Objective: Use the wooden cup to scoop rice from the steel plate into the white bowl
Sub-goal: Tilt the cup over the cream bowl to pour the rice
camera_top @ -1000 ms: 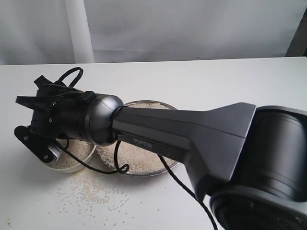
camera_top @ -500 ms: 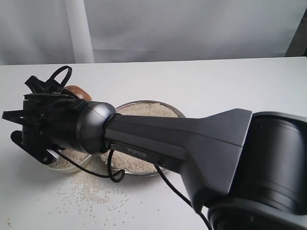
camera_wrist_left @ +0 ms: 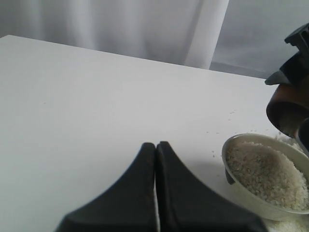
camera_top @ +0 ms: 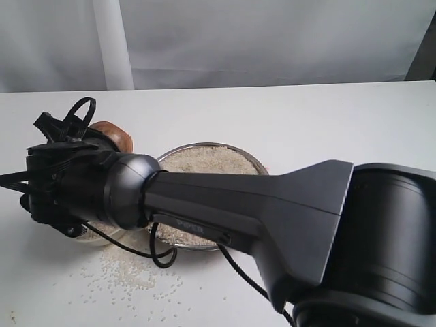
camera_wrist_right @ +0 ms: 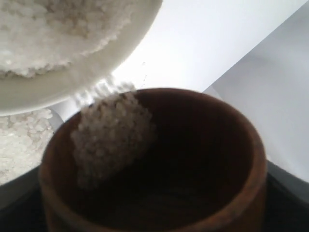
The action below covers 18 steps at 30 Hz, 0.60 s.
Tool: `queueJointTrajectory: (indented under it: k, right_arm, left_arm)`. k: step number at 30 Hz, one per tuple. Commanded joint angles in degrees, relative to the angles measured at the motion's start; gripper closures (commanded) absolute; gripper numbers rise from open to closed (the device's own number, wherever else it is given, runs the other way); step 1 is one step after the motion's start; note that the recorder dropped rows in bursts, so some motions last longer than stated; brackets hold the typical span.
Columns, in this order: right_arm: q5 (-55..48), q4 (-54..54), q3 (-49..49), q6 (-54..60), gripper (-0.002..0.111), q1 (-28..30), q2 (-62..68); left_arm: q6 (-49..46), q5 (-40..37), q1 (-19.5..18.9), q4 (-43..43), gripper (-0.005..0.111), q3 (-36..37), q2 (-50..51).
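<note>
wood-brown, the wooden cup point(camera_top: 112, 135) peeks out behind the right gripper point(camera_top: 87, 142), whose jaws grip it above the far side of the white bowl point(camera_top: 95, 236). the dark arm point(camera_top: 225, 197) hides most of that bowl. just beside it sits the steel plate point(camera_top: 235, 155), full of rice point(camera_top: 204, 162). loose grains point(camera_top: 129, 272) lie scattered on the white table point(camera_top: 327, 122) in front.

left wrist view: the left gripper point(camera_wrist_left: 155, 166) hangs over bare table, jaws pressed together on nothing. the bowl, near it, holds a heap of rice, and the cup hangs at the bowl's far rim.

right wrist view: the tilted cup fills the picture, and a clump of grains slides over its lip right at the bowl's rim.

risk: the pour meets the rim rather than the bowl's middle, so grains may bounce or slip outside and join the spill. a faster tip would make that worse.

count: one plate, one bowl, one cup, two grippers. rice lies in four places: plate, bowl, cup and table.
</note>
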<state>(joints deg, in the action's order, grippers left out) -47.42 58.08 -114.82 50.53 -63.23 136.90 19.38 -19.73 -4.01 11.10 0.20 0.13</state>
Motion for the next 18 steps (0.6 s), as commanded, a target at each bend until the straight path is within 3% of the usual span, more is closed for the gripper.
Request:
queueJointTrajectory:
  k: [1,18]
  right_arm:
    - [0.1,2.8,0.2,-0.2,0.108,-0.8,-0.5]
    - [-0.9,7.5,0.2,-2.6,0.108,-2.1,-0.5]
  left_arm:
    - [0.1,0.4,0.0,0.2,0.107,-0.2,-0.1]
    - [0.1,0.4,0.0,0.2,0.107,-0.2,-0.1]
